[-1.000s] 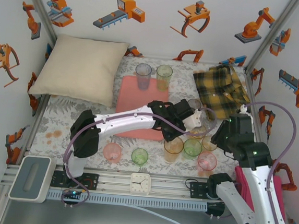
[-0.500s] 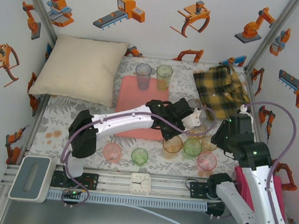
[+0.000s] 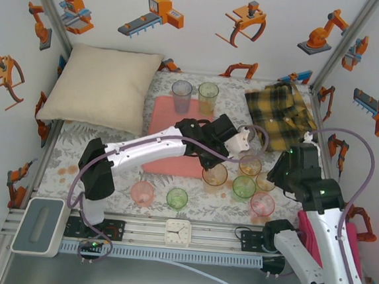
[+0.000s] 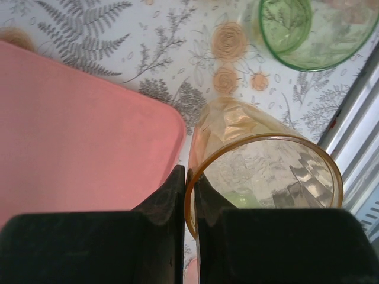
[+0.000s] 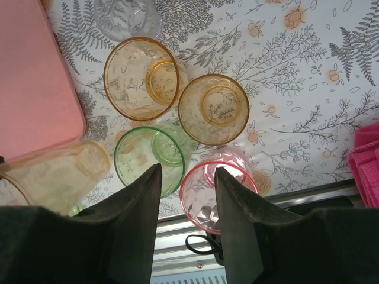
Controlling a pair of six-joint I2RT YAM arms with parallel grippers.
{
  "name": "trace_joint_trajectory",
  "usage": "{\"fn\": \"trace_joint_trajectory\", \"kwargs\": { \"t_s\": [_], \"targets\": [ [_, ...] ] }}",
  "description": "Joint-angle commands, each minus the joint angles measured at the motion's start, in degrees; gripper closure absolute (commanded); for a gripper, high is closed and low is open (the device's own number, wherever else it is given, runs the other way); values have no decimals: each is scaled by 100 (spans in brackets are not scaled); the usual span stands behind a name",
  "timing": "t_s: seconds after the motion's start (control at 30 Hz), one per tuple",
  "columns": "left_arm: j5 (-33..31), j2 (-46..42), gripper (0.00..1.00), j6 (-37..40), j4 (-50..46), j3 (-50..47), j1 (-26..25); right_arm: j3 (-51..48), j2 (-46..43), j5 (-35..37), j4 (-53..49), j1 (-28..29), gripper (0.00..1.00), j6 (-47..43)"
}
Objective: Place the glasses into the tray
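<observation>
On a surface covered with a flowered cloth, a cream pillow is seen at the far left and a flat pink tray in the middle. The left arm is stretched across the tray's near right corner. The left tool is pinched tight on the rim of an orange glass, one finger inside the mouth and one outside. The glass is held mouth up, just off the tray's right edge; its base is clear of the cloth. From the tool, the tray lies to the left, just beside the glass, so a short carry leftward is judged to be what the coming move calls for. The right tool is held partly apart and empty above a pink glass, farther from the tray. Two glasses, grey and green, stand at the tray's far edge. Others stand on the cloth, most clustered to the right of the tray.
</observation>
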Motion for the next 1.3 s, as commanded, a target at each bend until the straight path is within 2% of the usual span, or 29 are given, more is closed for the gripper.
{"fn": "trace_joint_trajectory", "kwargs": {
  "t_s": [0.0, 0.23, 0.4, 0.77, 0.9, 1.1, 1.27],
  "targets": [
    [83, -384, 95, 71, -92, 296, 341, 50, 70, -47, 167, -33, 59, 34],
    [178, -604, 95, 118, -101, 458, 1154, 98, 212, -70, 279, -33, 59, 46],
    [219, -693, 95, 165, -33, 503, 1910, 94, 322, -52, 344, -33, 59, 47],
    [190, -454, 95, 185, 264, 711, 3378, -33, 509, -113, 590, -31, 59, 51],
    [162, -161, 95, 132, 337, 997, 3689, -43, 596, -104, 643, -36, 59, 34],
    [-111, 378, 95, 110, 466, 1432, 3911, -76, 681, -110, 718, -33, 59, 12],
    [-99, 689, 95, -4, 519, 1671, 4080, -112, 695, -92, 743, -34, 58, 2]
  ]
}}
